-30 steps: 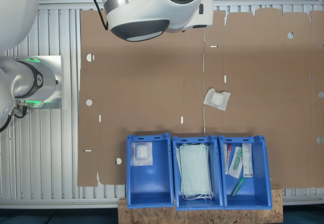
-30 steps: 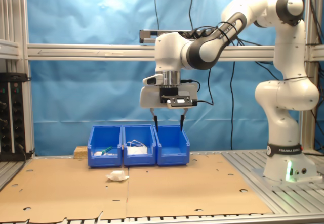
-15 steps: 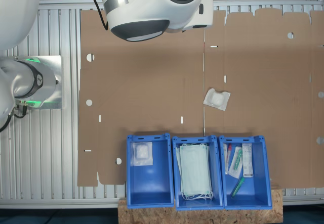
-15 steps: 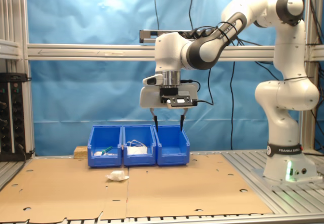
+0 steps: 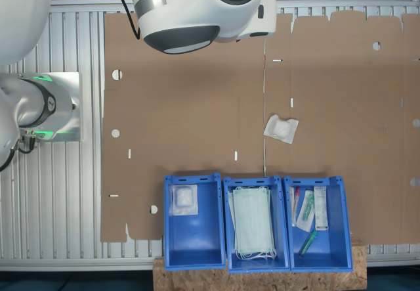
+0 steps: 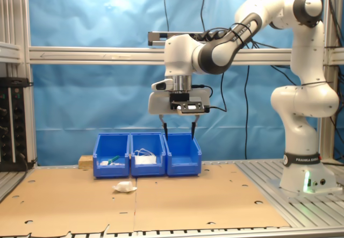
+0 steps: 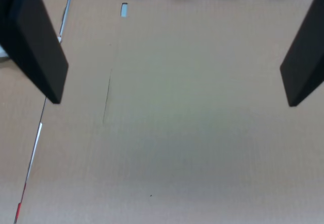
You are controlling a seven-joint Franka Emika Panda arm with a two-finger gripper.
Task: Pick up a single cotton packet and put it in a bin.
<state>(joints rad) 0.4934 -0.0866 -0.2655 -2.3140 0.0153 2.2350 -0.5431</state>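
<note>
In the second exterior view the arm arches from its base at the right edge over to frame centre, wrist pointing straight down, gripper (image 6: pixel 178 131) spread wide and empty, high above the cardboard sheet (image 6: pixel 204 203). The cotton packet (image 6: pixel 124 186) lies lower left of centre, before the bins (image 6: pixel 147 156).

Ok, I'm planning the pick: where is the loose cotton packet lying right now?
The cotton packet lies on the cardboard sheet, apart from the three blue bins; in the first exterior view it is above the gap between the middle and right-hand bins.
</note>
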